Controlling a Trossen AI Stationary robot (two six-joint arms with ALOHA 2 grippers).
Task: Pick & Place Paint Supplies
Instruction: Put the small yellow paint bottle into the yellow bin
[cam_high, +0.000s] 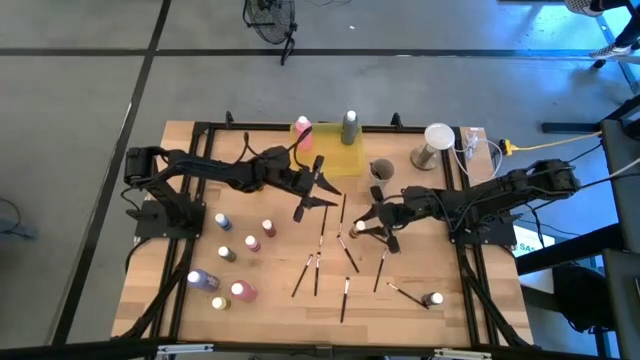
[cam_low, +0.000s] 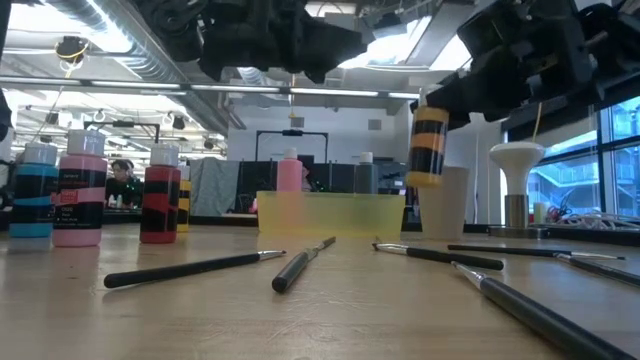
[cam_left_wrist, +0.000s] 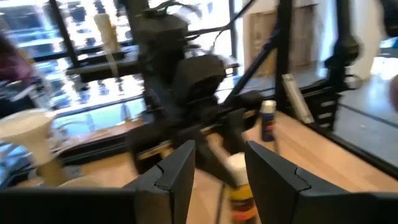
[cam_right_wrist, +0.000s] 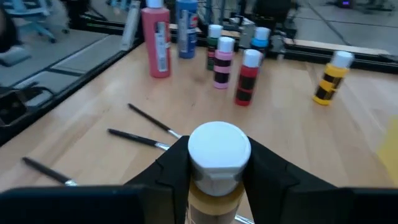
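Note:
My right gripper (cam_high: 364, 227) hangs over the middle of the table, right of centre, shut on a yellow-and-black paint bottle (cam_low: 429, 146) with a white cap (cam_right_wrist: 219, 148). My left gripper (cam_high: 311, 192) hovers just left of it, near the yellow tray, open with nothing between its fingers (cam_left_wrist: 176, 172). In the left wrist view the held bottle (cam_left_wrist: 239, 190) shows farther off, beyond those fingers. Several dark-handled paintbrushes (cam_high: 318, 268) lie flat on the wood below. Several more paint bottles (cam_high: 226, 254) stand upright at the table's left. My right gripper pinches the bottle's top between its two fingers, one on each side of the white cap and the neck under it (cam_right_wrist: 217, 180). The fingers come from the table's right, slanting a little down. The bottle hangs upright below them, lifted clear of the table.
A translucent yellow tray (cam_high: 343, 160) at the far edge holds a pink bottle (cam_high: 301, 128) and a grey bottle (cam_high: 349, 127). A cup (cam_high: 381, 170) and a white mushroom-shaped object (cam_high: 436, 140) stand far right. One bottle (cam_high: 433, 298) stands near the front right.

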